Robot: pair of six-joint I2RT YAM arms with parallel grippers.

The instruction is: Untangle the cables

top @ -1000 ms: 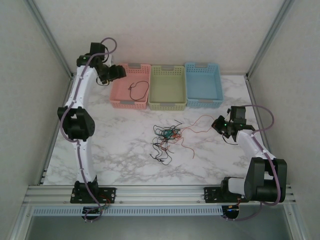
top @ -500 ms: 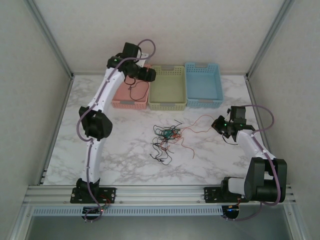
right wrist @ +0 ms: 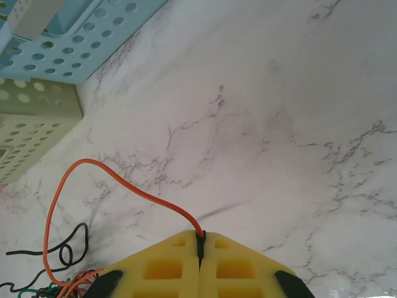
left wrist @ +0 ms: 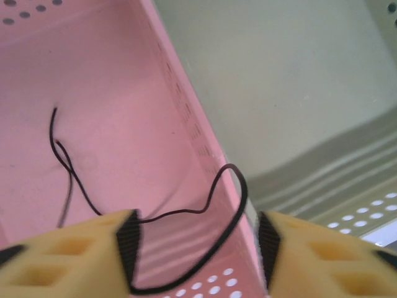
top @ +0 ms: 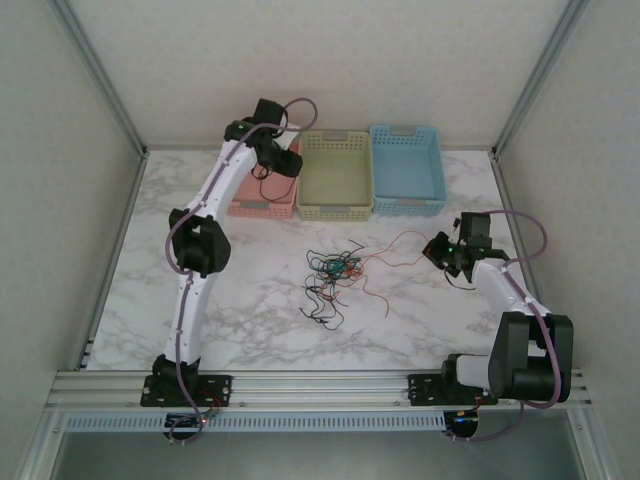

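Left pincer [left wrist: 197,248] has shifted over pink basket [left wrist: 111,74], fingers seemingly spread.

You're seeing black, orange and green cables [top: 335,268], a white grey-veined table [top: 250,315], a pink basket [top: 248,208], a pale-green basket [top: 335,211], a blue basket [top: 408,205].

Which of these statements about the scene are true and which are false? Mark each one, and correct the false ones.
1. The right claw is shut on an orange cable. True.
2. The left claw is shut. False: it is open, its fingers apart.
3. A black cable lies in the pink basket. True.
4. The tangle lies in the green basket. False: it lies on the table.
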